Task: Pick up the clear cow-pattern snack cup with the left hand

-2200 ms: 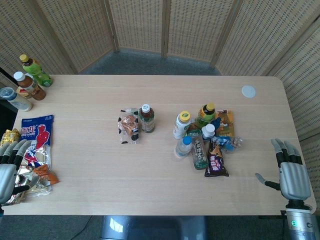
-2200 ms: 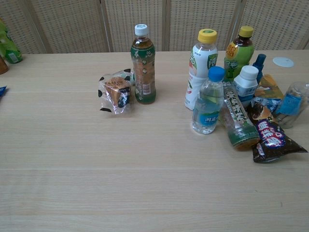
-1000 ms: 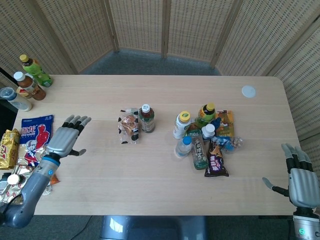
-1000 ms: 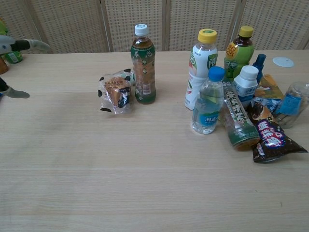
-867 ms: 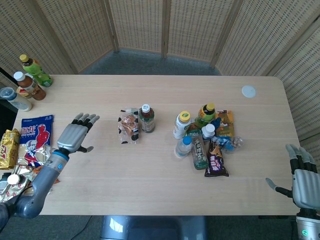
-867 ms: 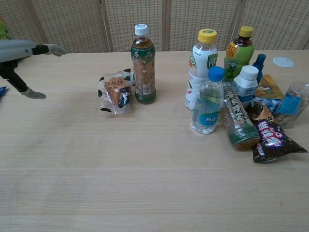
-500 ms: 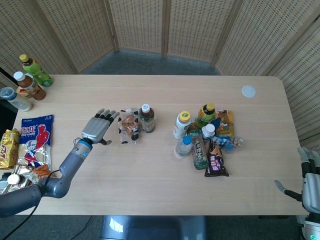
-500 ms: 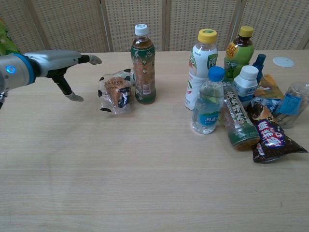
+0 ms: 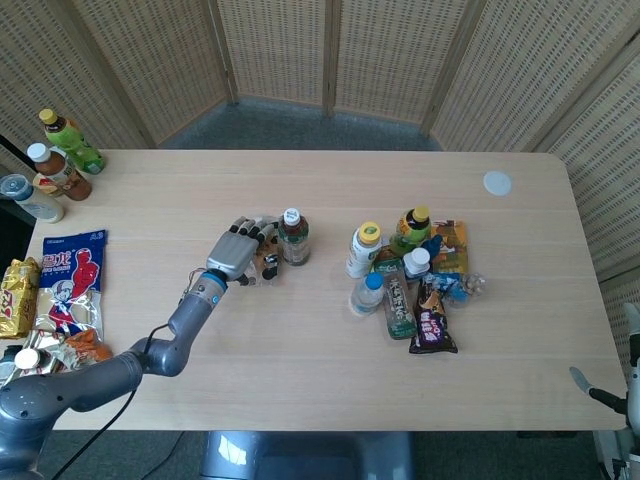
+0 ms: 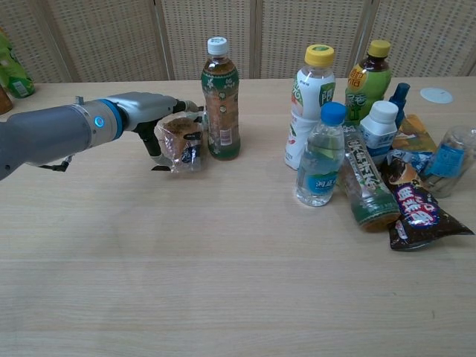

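The clear cow-pattern snack cup (image 9: 266, 260) (image 10: 182, 143) lies on its side on the table, just left of a green-label tea bottle (image 9: 293, 238) (image 10: 221, 100). My left hand (image 9: 232, 256) (image 10: 147, 113) is right at the cup's left side. Its fingers (image 10: 190, 108) reach over the top of the cup and its thumb sits low beside it. The fingers are still apart, and the cup rests on the wood. Only the thumb and a sliver of my right hand (image 9: 628, 392) show at the lower right corner, spread and holding nothing.
A cluster of bottles and snack packs (image 9: 405, 275) (image 10: 357, 149) stands right of the tea bottle. Snack bags (image 9: 70, 285) and several bottles (image 9: 55, 160) line the table's left edge. A white lid (image 9: 497, 183) (image 10: 436, 95) lies at the far right.
My left hand has swept right across the table from the left edge and now reaches the cup's side. My right hand has drawn back toward the lower right corner.
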